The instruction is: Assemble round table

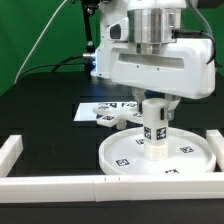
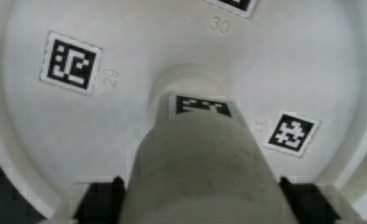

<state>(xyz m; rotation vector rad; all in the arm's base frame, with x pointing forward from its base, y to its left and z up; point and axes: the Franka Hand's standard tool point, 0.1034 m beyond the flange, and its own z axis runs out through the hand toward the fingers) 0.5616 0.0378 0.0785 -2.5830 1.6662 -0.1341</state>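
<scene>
Both fingers [image 2: 103, 200] of the gripper [image 1: 155, 107] clamp the leg [image 1: 154, 132] upright at the centre of the disc [image 1: 196, 158], likely to seat it there, while the foot [image 1: 110, 118] lies off its ten o'clock.

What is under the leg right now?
The round disc: the leg stands upright at its middle, gripped by the end effector. The leg itself hides the joint beneath.

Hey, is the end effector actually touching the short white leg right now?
Touching. The wrist view shows the leg filling the space between the end effector's fingers, both flush against its sides with no gap.
</scene>
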